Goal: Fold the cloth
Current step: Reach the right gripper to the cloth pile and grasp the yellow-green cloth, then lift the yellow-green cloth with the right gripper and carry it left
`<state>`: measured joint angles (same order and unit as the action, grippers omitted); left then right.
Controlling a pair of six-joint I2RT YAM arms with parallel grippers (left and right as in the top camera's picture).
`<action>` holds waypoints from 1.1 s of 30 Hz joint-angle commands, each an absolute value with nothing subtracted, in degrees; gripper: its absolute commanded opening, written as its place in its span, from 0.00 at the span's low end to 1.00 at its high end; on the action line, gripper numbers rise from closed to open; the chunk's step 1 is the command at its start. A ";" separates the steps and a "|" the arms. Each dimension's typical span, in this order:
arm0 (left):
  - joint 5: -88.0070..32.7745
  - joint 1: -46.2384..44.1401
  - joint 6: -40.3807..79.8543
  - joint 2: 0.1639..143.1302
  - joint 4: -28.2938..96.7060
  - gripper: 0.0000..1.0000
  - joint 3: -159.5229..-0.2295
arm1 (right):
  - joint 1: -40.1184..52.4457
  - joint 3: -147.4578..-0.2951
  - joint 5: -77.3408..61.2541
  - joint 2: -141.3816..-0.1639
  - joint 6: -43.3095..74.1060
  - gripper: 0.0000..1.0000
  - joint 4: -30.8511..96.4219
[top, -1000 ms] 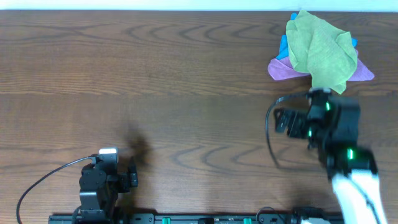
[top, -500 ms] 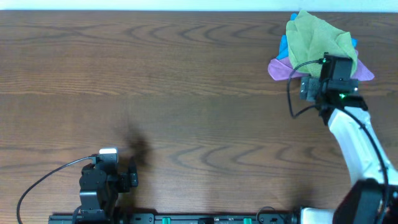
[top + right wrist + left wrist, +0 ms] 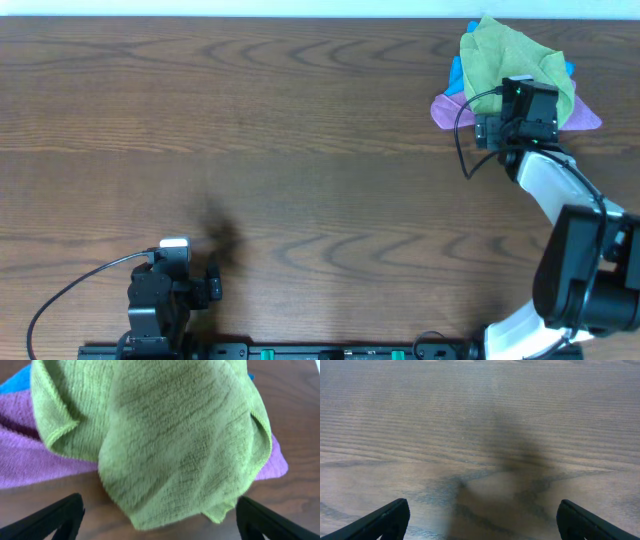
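Note:
The cloth [image 3: 508, 58] is lime-green microfibre and lies crumpled on top of a small pile at the far right of the wooden table. In the right wrist view the cloth [image 3: 175, 435] fills most of the frame, its near edge hanging just ahead of the jaws. My right gripper [image 3: 160, 522] is open and empty, its fingers on either side of that near edge, and in the overhead view it [image 3: 522, 100] sits over the cloth's near side. My left gripper [image 3: 480, 522] is open and empty over bare wood at the front left [image 3: 212, 284].
A purple cloth [image 3: 452, 112] lies under the green one and spreads to both sides, also seen in the right wrist view [image 3: 30, 460]. A blue cloth [image 3: 456, 72] peeks out at the pile's left. The table's far edge [image 3: 300, 16] runs just behind the pile.
My right arm has reached away from the front of the table to the pile and now sits at the green cloth's near edge. The left arm has not moved.

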<state>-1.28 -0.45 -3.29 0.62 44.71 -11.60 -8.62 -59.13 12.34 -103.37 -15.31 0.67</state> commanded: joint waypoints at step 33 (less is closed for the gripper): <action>-1.48 -0.58 -4.27 0.25 46.50 0.95 -10.33 | 9.87 -83.48 8.32 -82.94 -11.33 0.01 50.96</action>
<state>-1.28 -0.45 -3.29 0.62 44.71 -11.60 4.89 -78.48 9.78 -83.37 -15.16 46.85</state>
